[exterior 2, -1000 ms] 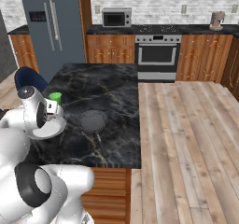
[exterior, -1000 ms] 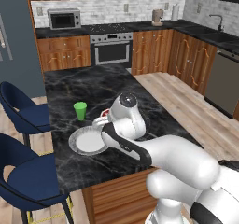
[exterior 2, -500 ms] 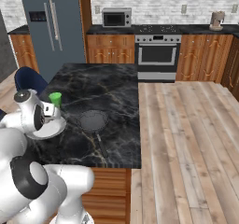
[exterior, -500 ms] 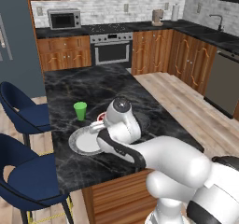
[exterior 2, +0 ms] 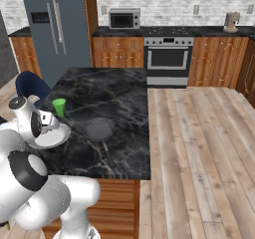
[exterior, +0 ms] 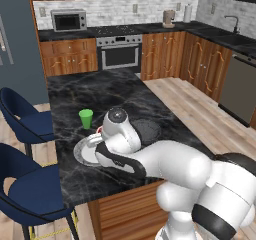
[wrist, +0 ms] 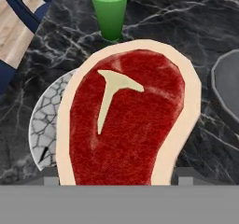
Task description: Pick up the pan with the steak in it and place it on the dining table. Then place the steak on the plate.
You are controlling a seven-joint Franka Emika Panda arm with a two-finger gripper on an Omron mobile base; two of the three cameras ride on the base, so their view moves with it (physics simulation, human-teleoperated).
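Over the plate point(wrist: 44, 120) on the black marble surface point(exterior: 100, 91), the hand point(wrist: 116, 183) sits low with the steak point(wrist: 126, 120) right in front of its camera, so close that it covers most of the plate. The two dark tips are barely visible at either side of the meat, spread about as wide as the steak itself. My read is that the hand is clamped on the steak rather than released, though I can't see actual contact (the meat hides it).

The pan point(exterior 2: 98, 129) is already on the dining surface, empty, just beside the plate, with its handle pointing toward the near edge. So the first half of the job looks done.

What could go wrong from here:
- From the hand camera the steak looks shifted toward the plate's right side, nearer the pan. Let go now and it might land half on the rim, or tip onto the marble.
- That green cup point(wrist: 109, 10) stands just beyond the plate. Any swing of the wrist in that direction could knock it over.
- If the meat sticks to a tip when the hand opens, it could get dragged off the plate on the way up.

Brands or writing: nothing readable anywhere. Microwave point(exterior: 69, 20), oven point(exterior 2: 168, 59) and fridge point(exterior 2: 52, 31) are all blank.
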